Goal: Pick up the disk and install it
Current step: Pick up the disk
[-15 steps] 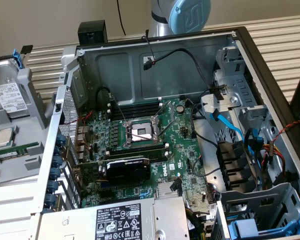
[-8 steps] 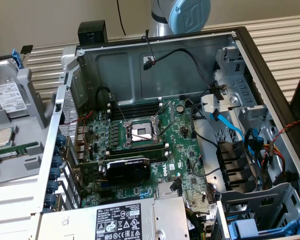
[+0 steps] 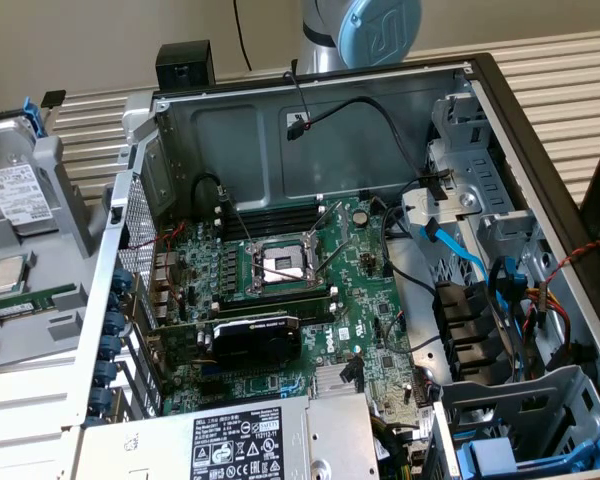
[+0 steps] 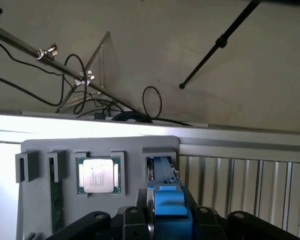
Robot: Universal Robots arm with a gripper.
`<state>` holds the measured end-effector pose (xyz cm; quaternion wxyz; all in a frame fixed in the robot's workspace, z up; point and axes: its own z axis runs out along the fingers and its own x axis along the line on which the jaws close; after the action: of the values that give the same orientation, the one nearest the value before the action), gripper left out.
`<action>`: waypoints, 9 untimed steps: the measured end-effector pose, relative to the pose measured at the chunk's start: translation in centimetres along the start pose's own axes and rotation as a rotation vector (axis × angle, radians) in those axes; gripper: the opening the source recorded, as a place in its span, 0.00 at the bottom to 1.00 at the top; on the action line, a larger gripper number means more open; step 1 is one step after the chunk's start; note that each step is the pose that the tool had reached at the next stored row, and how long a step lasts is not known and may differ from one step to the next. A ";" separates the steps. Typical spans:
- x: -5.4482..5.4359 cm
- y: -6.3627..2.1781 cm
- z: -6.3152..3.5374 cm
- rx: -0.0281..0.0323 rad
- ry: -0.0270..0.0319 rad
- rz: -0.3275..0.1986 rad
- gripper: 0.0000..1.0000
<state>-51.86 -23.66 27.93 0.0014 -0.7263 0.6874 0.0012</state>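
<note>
The disk (image 4: 167, 200) shows edge-on in the wrist view: its blue carrier frame rises out of a slot in the grey holder (image 4: 40, 147). My gripper (image 4: 169, 225) is shut on the near end of that frame, with black fingers (image 4: 135, 217) on either side of it. In the exterior view the disk (image 3: 20, 195), silver with a white barcode label, leans in the grey holder (image 3: 65, 200) at the far left, its blue frame sticking up. The arm's blue joint (image 3: 380, 30) is at the top edge.
A square silver processor chip (image 4: 100, 175) (image 3: 5, 275) and a green memory stick (image 4: 55, 195) sit in the holder beside the disk. The open computer case (image 3: 500, 90) fills the exterior view's middle and right, with motherboard (image 3: 280, 265), cables and another blue-framed drive (image 3: 500, 460).
</note>
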 end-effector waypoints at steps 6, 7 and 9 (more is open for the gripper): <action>0.0 0.01 -0.45 -0.0001 0.0000 0.000 0.37; 0.0 0.01 -0.55 -0.0001 0.0000 0.000 0.37; 0.0 0.01 -0.73 -0.0001 0.0000 0.000 0.37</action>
<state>-51.88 -23.66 28.66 0.0013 -0.7263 0.6874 0.0012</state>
